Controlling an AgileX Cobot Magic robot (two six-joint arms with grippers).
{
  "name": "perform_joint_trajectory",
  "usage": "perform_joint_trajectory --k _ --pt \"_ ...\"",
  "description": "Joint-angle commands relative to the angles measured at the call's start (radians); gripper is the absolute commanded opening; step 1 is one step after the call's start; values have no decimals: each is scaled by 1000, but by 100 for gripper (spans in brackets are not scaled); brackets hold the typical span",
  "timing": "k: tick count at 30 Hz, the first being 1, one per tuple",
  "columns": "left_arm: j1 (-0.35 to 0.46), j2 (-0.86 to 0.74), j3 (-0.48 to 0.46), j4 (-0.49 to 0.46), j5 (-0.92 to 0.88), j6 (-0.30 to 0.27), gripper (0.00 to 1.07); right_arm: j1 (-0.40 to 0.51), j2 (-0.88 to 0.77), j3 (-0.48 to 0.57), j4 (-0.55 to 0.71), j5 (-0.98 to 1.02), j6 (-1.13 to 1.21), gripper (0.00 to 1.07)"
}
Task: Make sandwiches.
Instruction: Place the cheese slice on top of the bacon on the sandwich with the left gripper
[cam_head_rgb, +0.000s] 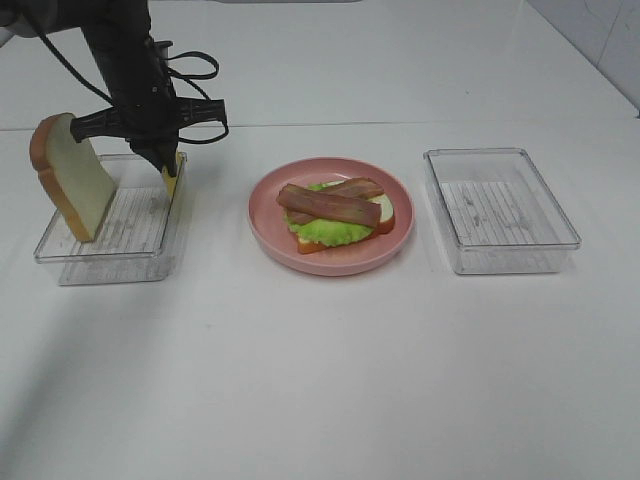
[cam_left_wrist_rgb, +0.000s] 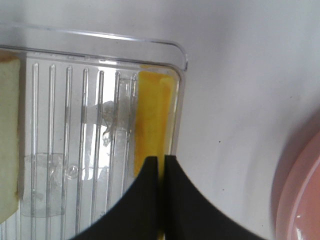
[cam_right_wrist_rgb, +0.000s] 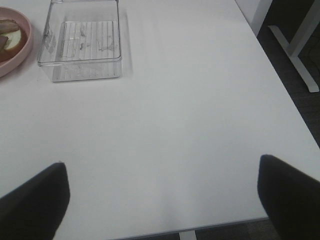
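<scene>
Your left gripper (cam_left_wrist_rgb: 161, 164) is clenched on the edge of the yellow cheese slice (cam_left_wrist_rgb: 152, 110). The black jaws are pressed together with the cheese pinched between them. The cheese lies inside the clear left tray (cam_head_rgb: 60, 258), along the tray wall nearest the pink plate (cam_head_rgb: 270, 235), directly under the gripper. At the far side of that same tray, well apart from the gripper, a white bread slice (cam_head_rgb: 75, 180) leans upright with its tan crust uppermost. On the plate beside the tray sits the part-built stack: a lower bread slice (cam_head_rgb: 383, 210), ruffled green lettuce (cam_head_rgb: 325, 232) on it, and brown bacon strips (cam_head_rgb: 325, 203) crossed on top. Your right gripper (cam_right_wrist_rgb: 161, 164) is spread wide with nothing in it, over bare tabletop (cam_right_wrist_rgb: 190, 115), away from the empty-handed side's clear right tray (cam_right_wrist_rgb: 85, 70).
</scene>
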Motion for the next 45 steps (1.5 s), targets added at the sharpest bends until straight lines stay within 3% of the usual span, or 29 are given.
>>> perform_joint_trajectory --k 1,10,14,20,22,27,34,39,43,44,45 --pt "-3 -29 3 -2 3 -2 0 -4 -30 2 -3 -1 -10 99" --pt "-4 -79 -46 -55 41 22 0 -4 -30 2 -3 -1 -10 99" --pt "-4 -94 -111 -146 56 62 0 -4 -30 2 -3 -1 -10 99" --pt "-9 -94 -147 -275 48 74 0 -4 -30 2 -3 -1 -10 99" --pt "-24 -93 -147 -325 25 114 0 -4 -30 2 -3 -1 -10 99" --pt "-65 -90 -147 -366 -21 152 0 -4 -30 2 -3 -1 -10 99" --pt "-130 -84 -147 -410 -121 155 0 -4 -30 2 -3 -1 -10 99" --pt "-179 -62 -147 -492 -182 178 0 -4 -30 2 -3 -1 -10 99" --pt "-205 -25 -147 -613 -217 268 0 -4 -30 2 -3 -1 -10 99" --pt "-205 -25 -147 -613 -217 268 0 -4 -30 2 -3 -1 -10 99" --pt "-207 -4 -147 -672 -220 298 0 -4 -30 2 -3 -1 -10 99"
